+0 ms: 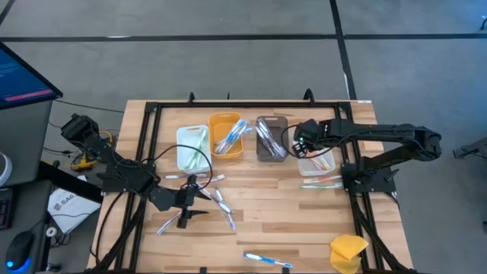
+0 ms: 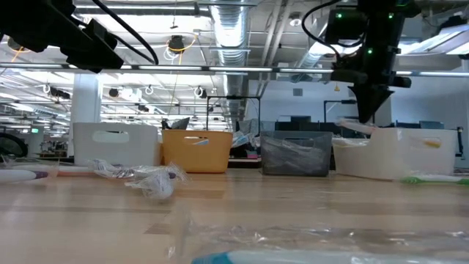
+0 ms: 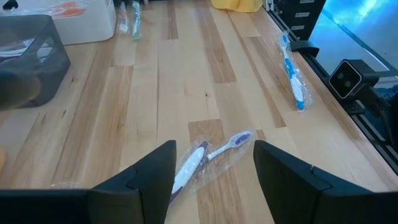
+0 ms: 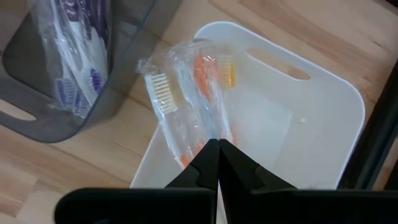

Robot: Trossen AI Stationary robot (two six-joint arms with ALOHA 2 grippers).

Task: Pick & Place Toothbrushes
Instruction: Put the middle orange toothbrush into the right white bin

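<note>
Near edge of tabletop [image 1: 304, 228]: a wrapped blue toothbrush [image 1: 268, 260] lies near the yellow sponge lump [image 1: 348, 251].
Left gripper [image 3: 213, 165]: jaws part open, holding nothing, low over a wrapped purple-and-white toothbrush [image 3: 202, 158]; more wrapped toothbrushes [image 1: 221, 202] lie scattered just beside it.
Green toothbrush [image 1: 319, 182]: on the tabletop just in front of the right white bin [image 4: 323, 112].
Right gripper [image 4: 218, 155]: jaws closed on a wrapped orange toothbrush [image 4: 202, 87], held over the right white bin.
Far row: left white bin [image 1: 192, 147], orange bin [image 1: 225, 135], grey bin [image 1: 271, 138], each holding toothbrushes.
</note>
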